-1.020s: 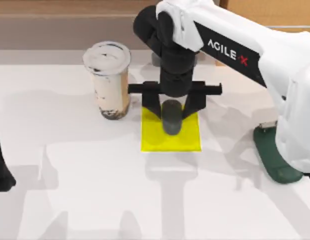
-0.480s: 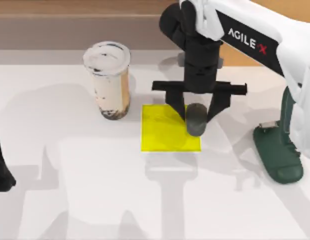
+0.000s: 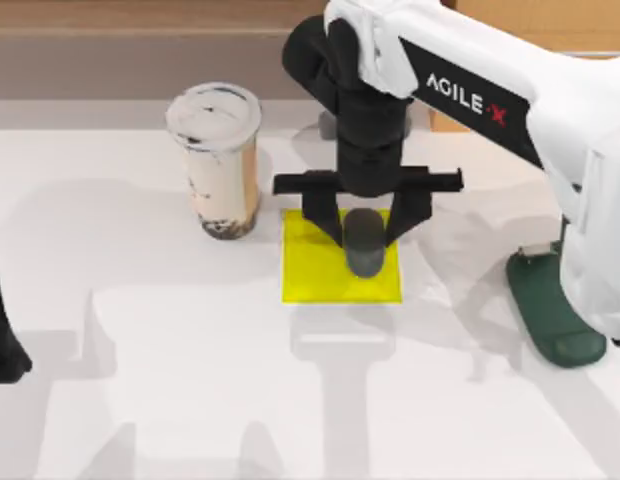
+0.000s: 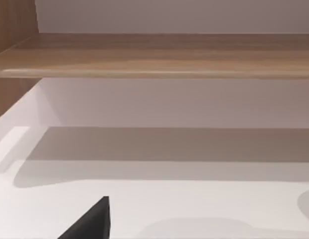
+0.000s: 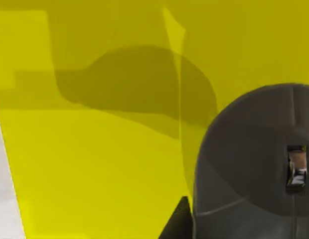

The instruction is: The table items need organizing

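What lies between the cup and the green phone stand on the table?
In the top view, the yellow pad lies between the cup and the stand, with the right claw holding the mouse above it.

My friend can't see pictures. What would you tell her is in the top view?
The right gripper holds a dark grey mouse over a yellow pad on the white table. A white-lidded cup of milky brown drink stands left of the pad, a dark green stand sits at the right, and the left arm is parked at the left edge.
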Motion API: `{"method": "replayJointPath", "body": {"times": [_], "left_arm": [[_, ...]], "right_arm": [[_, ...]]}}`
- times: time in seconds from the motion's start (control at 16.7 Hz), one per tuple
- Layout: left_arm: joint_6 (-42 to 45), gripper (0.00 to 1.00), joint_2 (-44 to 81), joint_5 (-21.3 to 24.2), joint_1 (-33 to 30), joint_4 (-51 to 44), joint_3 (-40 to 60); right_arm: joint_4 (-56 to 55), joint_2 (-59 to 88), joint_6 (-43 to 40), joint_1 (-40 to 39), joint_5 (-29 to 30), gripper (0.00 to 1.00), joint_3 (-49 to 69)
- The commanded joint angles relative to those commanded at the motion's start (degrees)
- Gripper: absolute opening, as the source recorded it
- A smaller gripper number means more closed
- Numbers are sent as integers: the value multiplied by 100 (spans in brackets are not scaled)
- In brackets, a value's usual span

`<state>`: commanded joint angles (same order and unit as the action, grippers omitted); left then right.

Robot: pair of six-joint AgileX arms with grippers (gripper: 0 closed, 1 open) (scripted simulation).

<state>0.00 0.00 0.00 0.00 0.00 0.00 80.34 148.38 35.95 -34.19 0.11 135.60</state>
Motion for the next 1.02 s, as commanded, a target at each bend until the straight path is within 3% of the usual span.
{"method": "replayJointPath", "body": {"times": [0.48,1.02], "left_arm": [[0,100,0,0,0,0,0],[0,100,0,0,0,0,0]], "right_arm": [[-569,72,153,-116,22,0,-66],[-569,72,153,-116,22,68,-66]]}}
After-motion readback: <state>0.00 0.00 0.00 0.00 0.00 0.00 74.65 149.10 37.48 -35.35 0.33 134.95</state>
